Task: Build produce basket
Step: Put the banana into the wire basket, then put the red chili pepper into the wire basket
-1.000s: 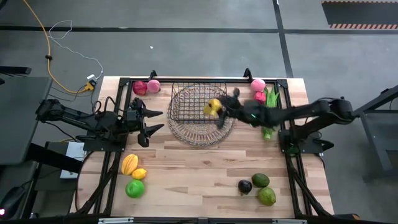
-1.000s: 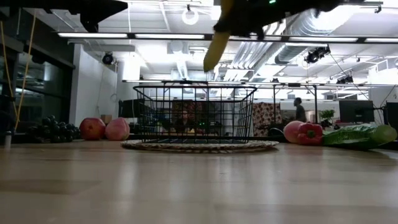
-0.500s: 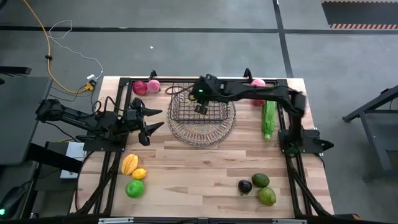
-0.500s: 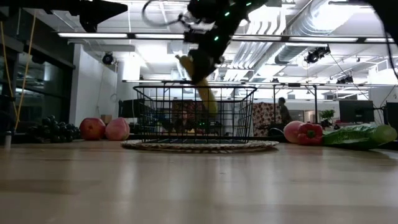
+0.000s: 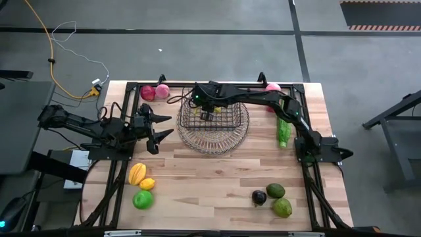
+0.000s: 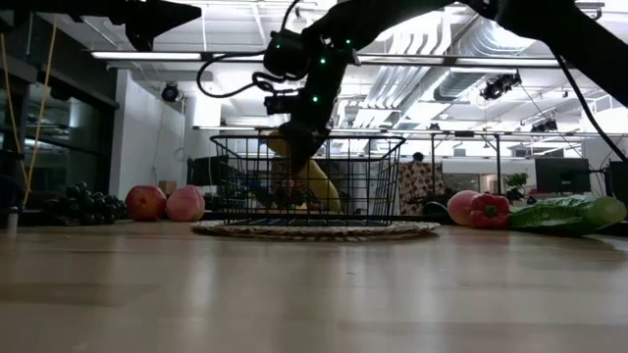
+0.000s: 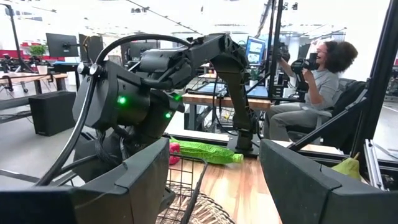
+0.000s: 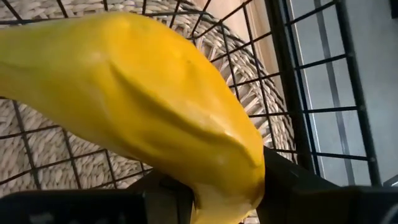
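We are seeing the right gripper (image 6: 294, 147) clamping its two dark fingers on the curved yellow banana (image 8: 143, 106), holding it near one end so the long body is hanging down inside the dark wire-mesh rectangular basket (image 5: 212, 113); in the low view the banana (image 6: 312, 181) is slanting down through the rim with its lower tip near the floor of the basket, and we cannot tell if it is touching yet. We are judging the grip high on the fruit as the reason the fingers are clearing the upright wires while the fruit is going in lengthwise. The basket is sitting on the round flat woven straw mat (image 5: 214, 141) near the far middle of the pale wooden table (image 5: 217, 178), within reach of both arms. The left gripper (image 5: 158, 126) is waiting at the left side of the table with its fingers apart and holding nothing, facing the basket. Most produce is lying outside: red and pink round fruits (image 5: 154, 91) at the far left corner, a long green pod (image 5: 283, 127) just right of the mat, orange, yellow and green pieces (image 5: 141, 184) near left, green and dark purple pieces (image 5: 271, 197) near right. We are judging the task as early, with release as the next step.
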`<state>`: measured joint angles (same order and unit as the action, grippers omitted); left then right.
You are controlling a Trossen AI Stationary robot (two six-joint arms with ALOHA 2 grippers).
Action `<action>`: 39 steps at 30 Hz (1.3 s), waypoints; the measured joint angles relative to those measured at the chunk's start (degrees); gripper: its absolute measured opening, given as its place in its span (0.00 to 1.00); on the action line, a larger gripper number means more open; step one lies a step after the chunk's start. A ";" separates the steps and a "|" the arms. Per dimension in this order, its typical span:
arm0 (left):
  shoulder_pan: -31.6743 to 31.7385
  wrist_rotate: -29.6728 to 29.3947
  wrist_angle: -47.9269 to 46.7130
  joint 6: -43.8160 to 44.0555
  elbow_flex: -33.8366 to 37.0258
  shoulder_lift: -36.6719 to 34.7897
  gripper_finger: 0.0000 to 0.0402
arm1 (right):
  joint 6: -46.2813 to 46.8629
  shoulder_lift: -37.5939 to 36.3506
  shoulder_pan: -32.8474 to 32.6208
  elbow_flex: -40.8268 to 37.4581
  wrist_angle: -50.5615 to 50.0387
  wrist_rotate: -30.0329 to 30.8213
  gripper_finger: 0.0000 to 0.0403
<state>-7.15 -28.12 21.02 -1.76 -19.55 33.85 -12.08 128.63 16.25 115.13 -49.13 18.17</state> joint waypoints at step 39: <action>-0.01 0.03 -2.40 1.07 -0.05 -0.02 0.59 | 6.07 -40.55 -4.53 -47.55 30.77 -3.78 0.60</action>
<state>-7.16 -28.09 18.61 -0.69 -19.60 33.82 -6.01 88.09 11.72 67.58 -18.35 14.39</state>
